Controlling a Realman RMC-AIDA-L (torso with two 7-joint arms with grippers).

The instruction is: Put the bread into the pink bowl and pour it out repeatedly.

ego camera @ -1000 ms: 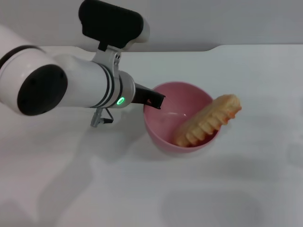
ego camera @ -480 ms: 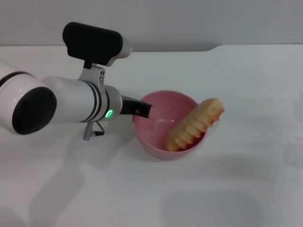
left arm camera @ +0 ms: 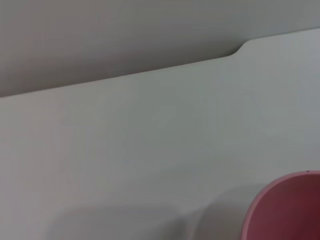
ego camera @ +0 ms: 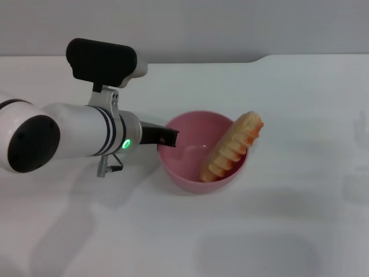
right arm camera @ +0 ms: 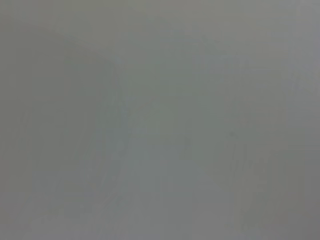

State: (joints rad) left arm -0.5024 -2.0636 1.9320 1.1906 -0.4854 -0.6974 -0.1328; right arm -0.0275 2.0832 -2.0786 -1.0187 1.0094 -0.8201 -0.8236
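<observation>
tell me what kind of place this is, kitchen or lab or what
Probably a robot test bench, not a kitchen: a bare white table against a plain grey wall, holding only a pink bowl with toy bread leaning in it, the left gripper at its rim.

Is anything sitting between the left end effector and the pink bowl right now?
Nothing visible. The left end effector is already at the rim of the round pink plastic bowl, with the ridged orange-and-cream toy bread leaning inside against the opposite rim.
</observation>
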